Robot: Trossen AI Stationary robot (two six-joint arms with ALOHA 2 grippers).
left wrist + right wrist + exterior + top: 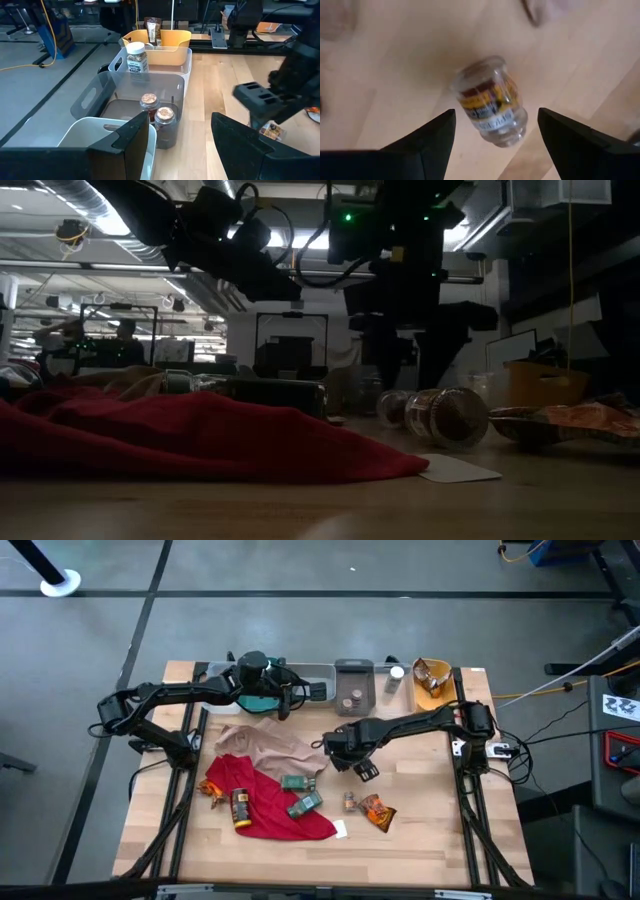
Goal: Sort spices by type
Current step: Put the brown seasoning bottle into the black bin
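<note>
- The right gripper (495, 135) hovers over a small clear glass jar (491, 101) lying on its side on the wooden desk (420, 830), fingers spread wide to straddle it.
- The left gripper (180, 140), fingers wide and empty, hangs above the white bin (90, 132), likely after a drop.

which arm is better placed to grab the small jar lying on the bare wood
Right. Its end effector hangs open directly over the small jar, which lies on its side between the fingers. The left end effector is open too, but back over the bins.
</note>
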